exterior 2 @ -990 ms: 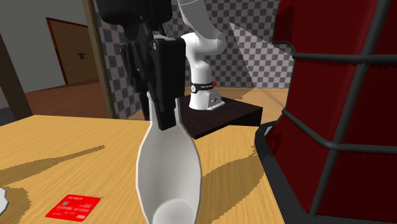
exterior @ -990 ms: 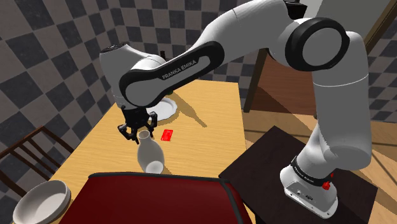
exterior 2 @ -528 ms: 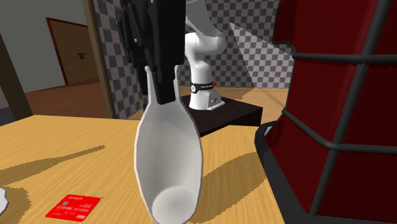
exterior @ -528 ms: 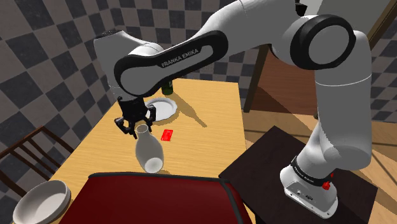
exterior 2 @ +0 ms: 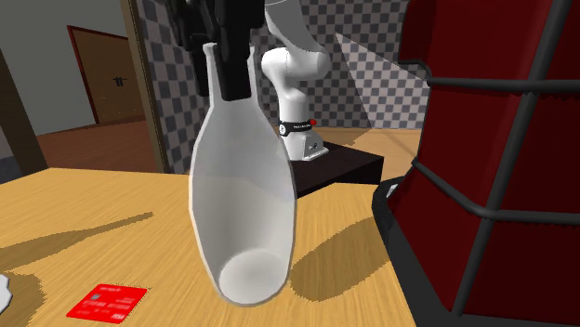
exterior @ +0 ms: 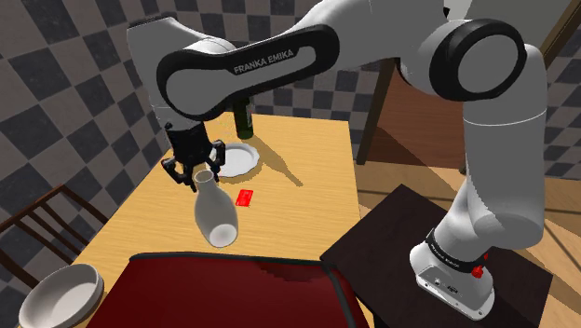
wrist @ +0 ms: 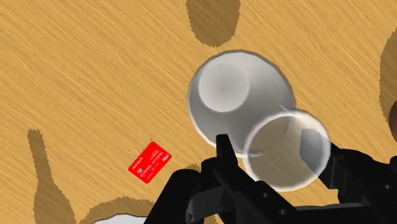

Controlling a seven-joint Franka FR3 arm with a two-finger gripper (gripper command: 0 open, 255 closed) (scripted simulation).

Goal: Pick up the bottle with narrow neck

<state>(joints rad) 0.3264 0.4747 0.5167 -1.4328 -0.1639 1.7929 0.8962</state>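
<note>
So my end effector had its two fingers clamped on the narrow neck of the white bottle, only a neck's width apart. In the wrist view you could see the fingers pinching either side of the bottle's open mouth. The bottle hung off the bench at a tilt, fat end lowest and its shadow thrown well away from it on the wood. In the second exterior view the bottle's round base faced the camera.

A little red card lay flat on the bench just to the shoulder view's right of the bottle, not touching it. Farther off were a white plate and, behind it, a dark bottle standing upright. A big dark-red crate sat at the near edge, just below the hanging bottle in the shoulder view. A pale bowl sat off at that view's lower left.
</note>
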